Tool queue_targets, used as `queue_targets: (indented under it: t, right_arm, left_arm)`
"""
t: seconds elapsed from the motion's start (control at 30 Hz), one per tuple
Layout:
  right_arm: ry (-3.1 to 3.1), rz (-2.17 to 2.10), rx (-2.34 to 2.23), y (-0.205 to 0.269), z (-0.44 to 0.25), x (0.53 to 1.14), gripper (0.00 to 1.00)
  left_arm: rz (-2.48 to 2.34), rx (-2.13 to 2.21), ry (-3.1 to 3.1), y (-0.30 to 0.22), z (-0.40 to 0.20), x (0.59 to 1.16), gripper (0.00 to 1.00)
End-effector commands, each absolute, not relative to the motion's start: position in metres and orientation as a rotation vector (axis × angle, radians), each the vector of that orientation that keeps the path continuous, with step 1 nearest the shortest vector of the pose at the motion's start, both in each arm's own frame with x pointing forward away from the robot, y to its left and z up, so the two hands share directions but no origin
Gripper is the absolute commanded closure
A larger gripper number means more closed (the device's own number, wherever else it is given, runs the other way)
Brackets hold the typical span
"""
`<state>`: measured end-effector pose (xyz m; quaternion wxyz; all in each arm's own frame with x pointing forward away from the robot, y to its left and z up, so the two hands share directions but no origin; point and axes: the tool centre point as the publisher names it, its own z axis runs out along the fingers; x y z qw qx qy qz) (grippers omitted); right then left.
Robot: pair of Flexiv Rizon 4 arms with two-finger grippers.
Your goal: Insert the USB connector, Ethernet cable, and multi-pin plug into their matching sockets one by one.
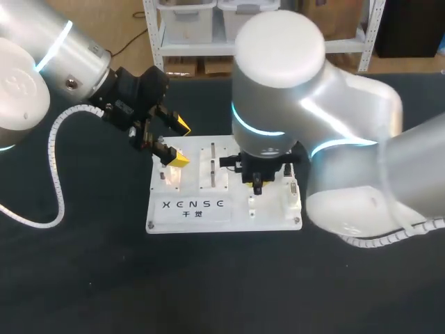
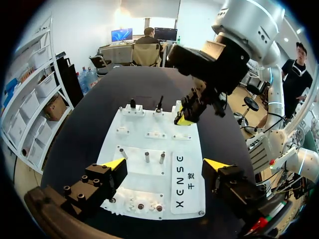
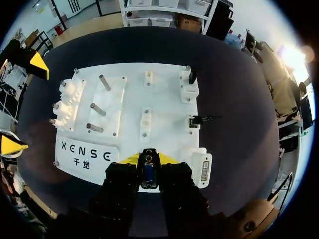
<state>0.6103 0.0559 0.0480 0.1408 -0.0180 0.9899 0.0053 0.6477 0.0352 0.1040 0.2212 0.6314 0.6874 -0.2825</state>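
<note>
A robot's left arm [image 1: 49, 62] comes in from the upper left corner and angles down toward a white socket board [image 1: 268, 219] on a black table [image 1: 83, 278]. The left gripper [image 1: 181, 142] hangs over the board's left edge, its two yellow-tipped fingers spread wide with nothing between them. The board carries upright metal pegs [image 3: 97, 109] on its left part, a printed label along its near edge, and small white socket blocks on its right part. The bulky right arm [image 1: 334, 139] reaches in from the right and points straight down over the board's right half. The right gripper [image 1: 257, 179] is clamped on a small dark multi-pin plug [image 3: 147, 170], held just beside a white block with a multi-pin socket [image 3: 204, 169].
</note>
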Motion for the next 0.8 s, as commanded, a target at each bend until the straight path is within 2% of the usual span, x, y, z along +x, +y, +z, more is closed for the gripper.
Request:
queue_targets:
  t: [0.03,0.8]
  right_arm:
    - [2.829,0.034,-0.041,0.038,0.061,0.603,1.0]
    - [2.835,-0.003,-0.003,-0.002,0.065,0.603,1.0]
  left_arm:
    - [-0.78,1.744,1.897,0.036,0.103,0.647,0.0]
    - [-0.78,1.744,1.897,0.036,0.103,0.647,0.0]
